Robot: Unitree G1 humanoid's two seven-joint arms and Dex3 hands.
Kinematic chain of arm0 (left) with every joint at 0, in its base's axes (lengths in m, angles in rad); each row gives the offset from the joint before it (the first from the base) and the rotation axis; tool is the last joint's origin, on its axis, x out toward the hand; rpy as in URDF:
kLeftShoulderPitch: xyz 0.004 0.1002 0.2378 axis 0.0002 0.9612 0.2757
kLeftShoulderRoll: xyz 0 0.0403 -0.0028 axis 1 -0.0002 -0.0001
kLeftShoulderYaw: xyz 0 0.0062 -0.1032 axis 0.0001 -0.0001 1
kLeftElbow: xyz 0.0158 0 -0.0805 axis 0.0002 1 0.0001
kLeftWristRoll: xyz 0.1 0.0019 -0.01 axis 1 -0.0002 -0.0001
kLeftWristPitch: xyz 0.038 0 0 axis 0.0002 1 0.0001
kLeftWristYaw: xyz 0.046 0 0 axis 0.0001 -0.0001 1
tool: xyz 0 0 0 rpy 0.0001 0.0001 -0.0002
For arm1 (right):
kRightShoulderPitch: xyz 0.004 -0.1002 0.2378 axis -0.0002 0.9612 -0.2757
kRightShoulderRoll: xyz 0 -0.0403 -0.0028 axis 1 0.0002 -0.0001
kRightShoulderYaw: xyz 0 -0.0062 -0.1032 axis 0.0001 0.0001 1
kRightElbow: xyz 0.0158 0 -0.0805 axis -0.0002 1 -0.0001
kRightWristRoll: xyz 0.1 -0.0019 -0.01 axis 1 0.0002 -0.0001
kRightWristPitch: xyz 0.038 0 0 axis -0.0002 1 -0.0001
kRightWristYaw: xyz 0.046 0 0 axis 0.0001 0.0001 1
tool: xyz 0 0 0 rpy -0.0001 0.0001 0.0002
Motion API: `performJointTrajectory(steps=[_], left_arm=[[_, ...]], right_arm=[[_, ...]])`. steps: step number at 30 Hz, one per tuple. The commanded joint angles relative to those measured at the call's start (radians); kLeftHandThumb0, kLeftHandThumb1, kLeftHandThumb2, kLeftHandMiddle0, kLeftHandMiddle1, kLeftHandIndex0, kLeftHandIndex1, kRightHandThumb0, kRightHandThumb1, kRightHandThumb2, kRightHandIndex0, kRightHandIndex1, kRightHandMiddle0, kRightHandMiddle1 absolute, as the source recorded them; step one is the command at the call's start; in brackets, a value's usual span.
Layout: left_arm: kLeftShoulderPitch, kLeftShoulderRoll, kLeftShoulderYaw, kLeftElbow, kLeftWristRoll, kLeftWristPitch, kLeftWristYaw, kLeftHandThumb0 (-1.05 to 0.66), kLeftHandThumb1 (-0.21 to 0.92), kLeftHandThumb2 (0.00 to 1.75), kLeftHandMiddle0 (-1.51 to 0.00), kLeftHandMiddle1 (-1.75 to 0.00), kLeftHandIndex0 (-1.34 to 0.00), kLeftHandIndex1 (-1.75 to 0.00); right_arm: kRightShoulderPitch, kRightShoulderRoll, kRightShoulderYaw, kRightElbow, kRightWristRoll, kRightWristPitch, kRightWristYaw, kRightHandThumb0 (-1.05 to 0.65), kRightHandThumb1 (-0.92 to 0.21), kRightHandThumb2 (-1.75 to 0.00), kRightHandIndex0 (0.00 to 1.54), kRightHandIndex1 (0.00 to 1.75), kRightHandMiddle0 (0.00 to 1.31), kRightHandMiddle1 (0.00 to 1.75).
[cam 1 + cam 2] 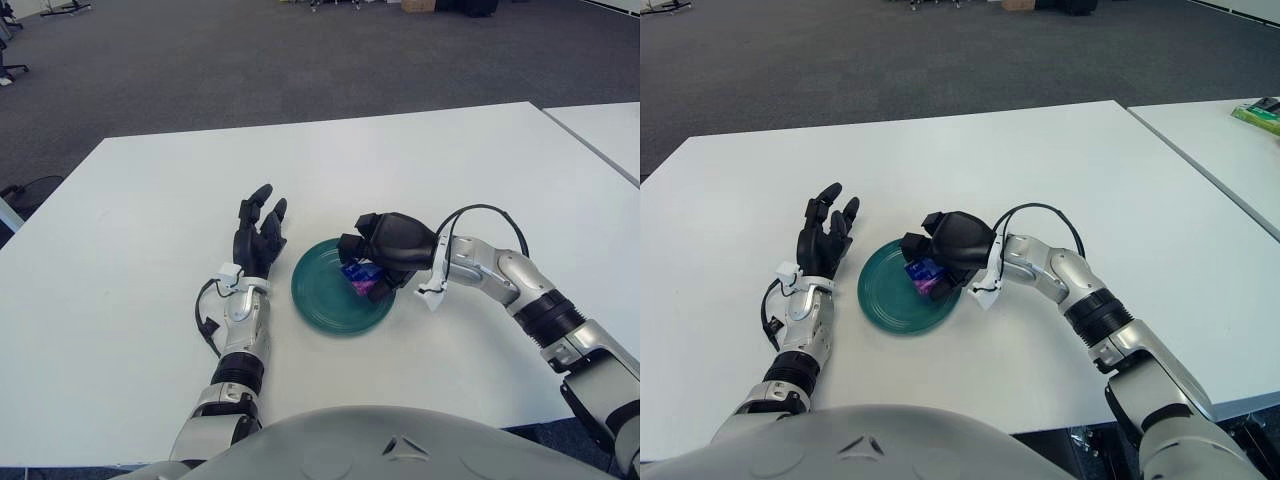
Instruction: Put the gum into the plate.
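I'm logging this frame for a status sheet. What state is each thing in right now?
Gum: held in the right hand, over the plate's right part; touching it or not, cannot tell.
Plate: upright on the table, bare apart from where the gum is.
Right hand: closed on the gum.
Left hand: fingers spread, holding nothing, left of the plate.

A smooth, glossy teal plate (325,300), a shiny-wrapped gum pack (361,279) and a matt white table (150,200) are seen.

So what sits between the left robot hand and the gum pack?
Only the far-left part of the green plate and a strip of bare white table. The left robot hand is open beside the plate; the right robot hand holds the gum over it, in both views.
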Motion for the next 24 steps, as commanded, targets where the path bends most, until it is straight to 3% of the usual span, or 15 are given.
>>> performJointTrajectory(steps=[1,2,3,4,6,9,16,18,22,24], left_arm=[[0.115,-0.172,-0.003,0.085,-0.041,0.003,-0.003,-0.76,0.92,0.62,-0.54,-0.01,-0.17,-0.92],[0.115,-0.173,-0.004,0.085,-0.042,0.005,-0.001,-0.77,0.92,0.63,-0.53,-0.01,-0.17,-0.92],[0.114,-0.173,-0.004,0.087,-0.042,0.006,0.0,-0.78,0.92,0.63,-0.53,-0.01,-0.16,-0.92],[0.113,-0.173,-0.004,0.088,-0.044,0.007,0.0,-0.78,0.92,0.64,-0.53,-0.01,-0.16,-0.92],[0.111,-0.173,-0.004,0.091,-0.045,0.007,0.0,-0.79,0.92,0.65,-0.53,-0.01,-0.16,-0.92],[0.108,-0.176,0.001,0.095,-0.058,0.007,-0.01,-0.79,0.92,0.67,-0.55,-0.02,-0.15,-0.92],[0.115,-0.201,-0.016,0.069,-0.065,-0.011,-0.014,-0.77,0.92,0.71,-0.56,-0.02,-0.15,-0.9],[0.117,-0.206,-0.019,0.065,-0.069,-0.016,-0.02,-0.76,0.92,0.72,-0.56,-0.02,-0.14,-0.9],[0.119,-0.21,-0.02,0.065,-0.085,-0.018,-0.039,-0.75,0.92,0.74,-0.54,-0.01,-0.12,-0.88],[0.12,-0.213,-0.018,0.067,-0.092,-0.019,-0.046,-0.74,0.92,0.76,-0.52,0.0,-0.11,-0.87]], right_arm=[[-0.011,0.001,0.023,0.024,-0.091,0.003,-0.086,-0.46,-0.92,-0.56,1.16,1.75,0.77,1.75],[-0.008,0.0,0.021,0.011,-0.1,0.005,-0.1,-0.46,-0.92,-0.56,1.15,1.75,0.76,1.75],[-0.007,-0.002,0.019,0.002,-0.104,0.005,-0.11,-0.43,-0.85,-0.63,1.09,1.75,0.6,1.75],[0.0,-0.008,0.007,-0.026,-0.095,0.006,-0.106,-0.42,-0.83,-0.66,1.07,1.75,0.54,1.75],[0.009,-0.016,-0.006,-0.056,-0.086,0.006,-0.103,-0.39,-0.83,-0.65,0.98,1.75,0.37,1.75],[0.04,-0.03,-0.054,-0.149,-0.039,0.029,-0.071,-0.37,-0.88,-0.56,0.82,1.75,0.26,1.75],[0.075,-0.016,-0.089,-0.219,-0.092,0.082,-0.117,-0.36,-0.92,-0.52,0.56,1.75,0.2,1.75],[0.077,-0.018,-0.095,-0.238,-0.109,0.093,-0.126,-0.58,-0.92,-0.68,0.5,1.75,0.14,1.65],[0.079,-0.027,-0.099,-0.255,-0.133,0.107,-0.131,-0.7,-0.92,-0.83,0.4,1.64,0.13,1.43],[0.077,-0.034,-0.098,-0.265,-0.137,0.114,-0.109,-0.73,-0.92,-0.89,0.35,1.47,0.12,1.3]])
